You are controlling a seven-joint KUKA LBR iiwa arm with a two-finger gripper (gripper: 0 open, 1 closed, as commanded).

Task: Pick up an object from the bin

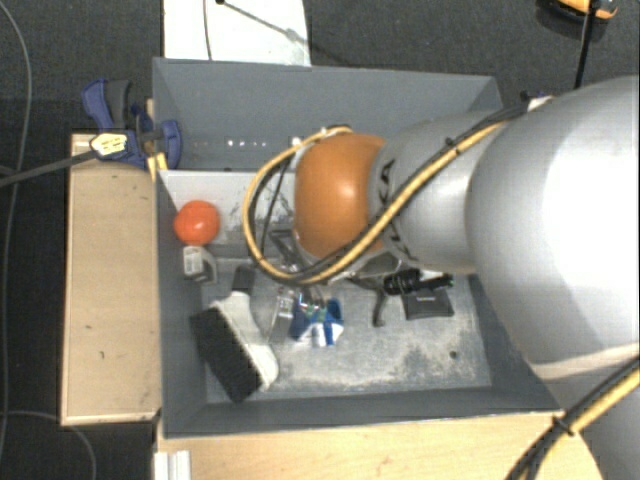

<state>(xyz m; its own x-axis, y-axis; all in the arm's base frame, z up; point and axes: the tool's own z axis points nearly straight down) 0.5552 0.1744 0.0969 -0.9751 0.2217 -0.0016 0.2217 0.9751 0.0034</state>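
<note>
My gripper [289,304] reaches down from under the arm's orange cover, near the middle of the bin floor. Right beside it, at its lower right, lies a small blue-and-white object [320,323], crumpled in shape; whether the gripper touches it I cannot tell. To the lower left lies a black block with a white pad along one side [232,350], angled toward the bin's front left corner.
An orange ball [197,222] rests by the left wall, with a small grey-and-white piece [196,262] just below it. A black tool-like thing [420,294] lies right of centre. The arm covers the bin's right and back part.
</note>
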